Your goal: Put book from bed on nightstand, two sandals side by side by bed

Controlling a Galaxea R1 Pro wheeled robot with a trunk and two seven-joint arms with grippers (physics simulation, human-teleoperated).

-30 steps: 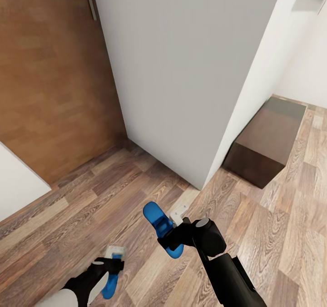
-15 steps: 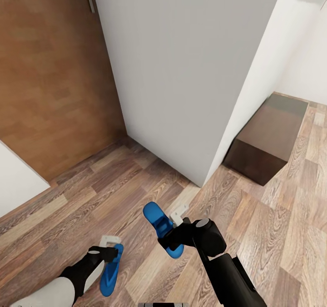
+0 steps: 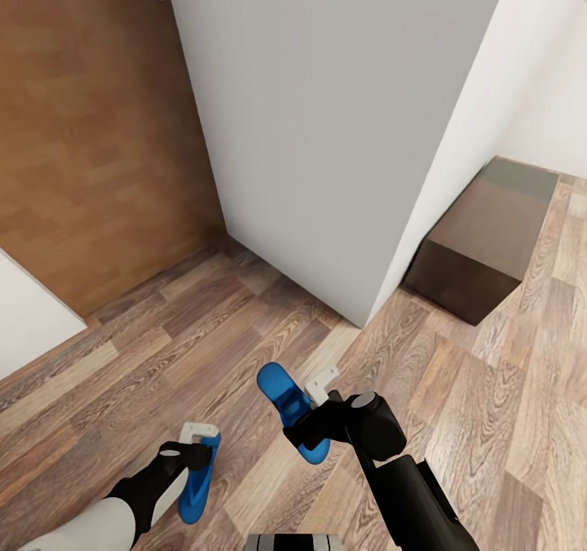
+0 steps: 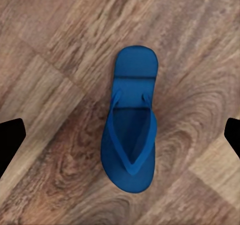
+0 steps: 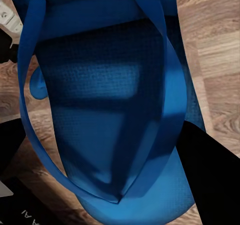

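Observation:
Two bright blue sandals show. One sandal (image 3: 199, 479) lies flat on the wooden floor; in the left wrist view this sandal (image 4: 131, 130) sits strap-up between the two dark fingers (image 4: 10, 140), which stand wide apart and clear of it. My left gripper (image 3: 198, 443) hovers open just above it. The other sandal (image 3: 287, 404) is off the floor, with my right gripper (image 3: 308, 408) shut on it; its sole and strap (image 5: 115, 100) show very close in the right wrist view. The book, the bed and the nightstand are out of view.
A tall white wall block (image 3: 342, 127) stands ahead, with a brown wooden door (image 3: 90, 143) to its left. A low dark brown cabinet (image 3: 481, 241) sits against the wall at the right. A white corner (image 3: 24, 323) juts in at the left edge. Wooden floor (image 3: 489, 420) lies open to the right.
My left arm has come further into view, and the sandal under it now shows more fully on the floor. The whole view has shifted slightly. The right arm holds its sandal as before.

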